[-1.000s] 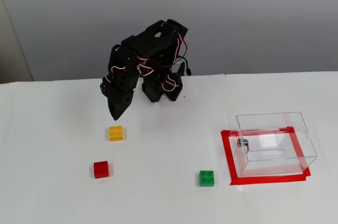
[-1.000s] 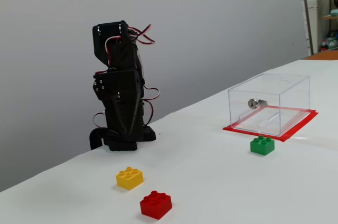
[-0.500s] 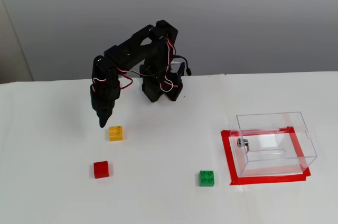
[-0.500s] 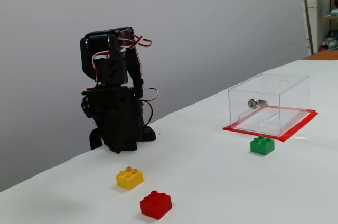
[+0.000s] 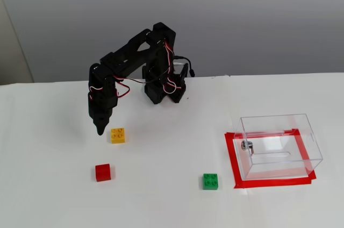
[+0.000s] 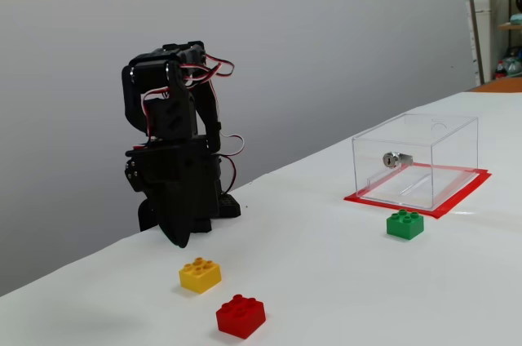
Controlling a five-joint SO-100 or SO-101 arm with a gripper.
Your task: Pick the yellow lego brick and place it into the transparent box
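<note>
Landmark: the yellow lego brick (image 5: pixel 118 135), a small square orange-yellow block with four studs, lying flat on the white surface (image 5: pixel 172 201). In the lower side view it appears at (image 6: pixel 200 274), studs up, untouched.

Pincer (image 5: pixel 99 130): black, pointing straight down, its tip just left of the yellow brick and slightly farther back in the high view. It does not touch the brick. In the side view the pincer (image 6: pixel 179 240) hangs behind and a little above the brick. Its fingers look drawn together into one point with nothing between them; no gap shows in either view.

Arm (image 5: pixel 134 61): black, with red and white wires, reaching up from its base (image 5: pixel 165 91) and folding down to the pincer. The base stands behind and to the right of the yellow brick in the high view.

Red brick (image 5: pixel 102 172): same size, in front of the yellow brick and slightly left in the high view, near but apart from it.

Green brick (image 5: pixel 210 181): well to the right of the yellow brick and nearer the camera in the high view.

The transparent box (image 5: pixel 309 131): clear-walled, open-topped by appearance, well apart from the yellow brick on the right in both fixed views, standing inside a red tape (image 5: pixel 231 158) outline. A small metal fitting (image 5: pixel 246 145) sits on its left wall in the high view. The green brick lies just outside the tape's near left corner.
</note>
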